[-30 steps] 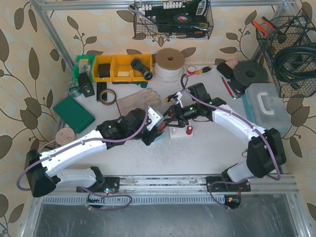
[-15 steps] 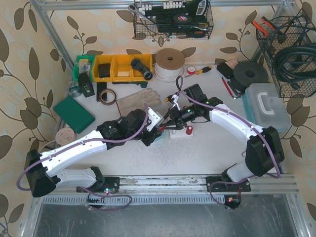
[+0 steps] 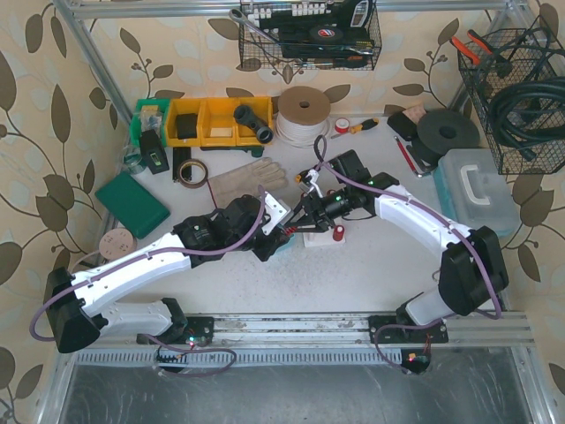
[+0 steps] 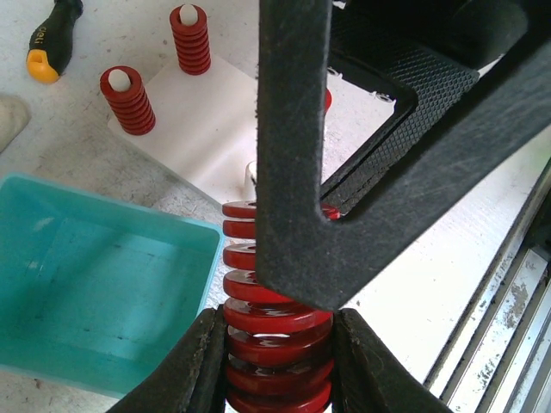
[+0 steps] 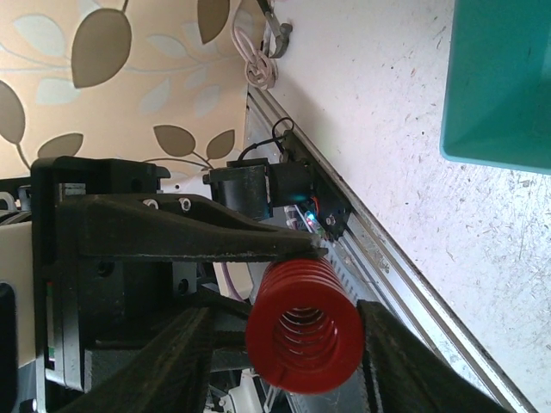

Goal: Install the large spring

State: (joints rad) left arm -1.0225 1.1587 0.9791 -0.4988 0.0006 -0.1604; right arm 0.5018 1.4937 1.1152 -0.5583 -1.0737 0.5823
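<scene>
Left gripper (image 4: 277,320) is clamped on the spring (image 4: 275,379), one finger on each side of the coils. The right gripper (image 5: 288,308) has come in on the same spring. In its wrist cam the fingers (image 5: 176,361) sit on both sides but are still part open, so it isn't gripping yet. So that's two arms at one spring.

The spring is at the edge of the white plate (image 4: 202,129), on the side facing the left arm, with its free end pointing at the plate. A white peg (image 4: 250,178) pokes up right at that edge. Two small springs (image 4: 129,99) sit on pegs on the plate's far side. The teal tray (image 4: 77,284) is just beside the plate, under the left gripper.
</scene>
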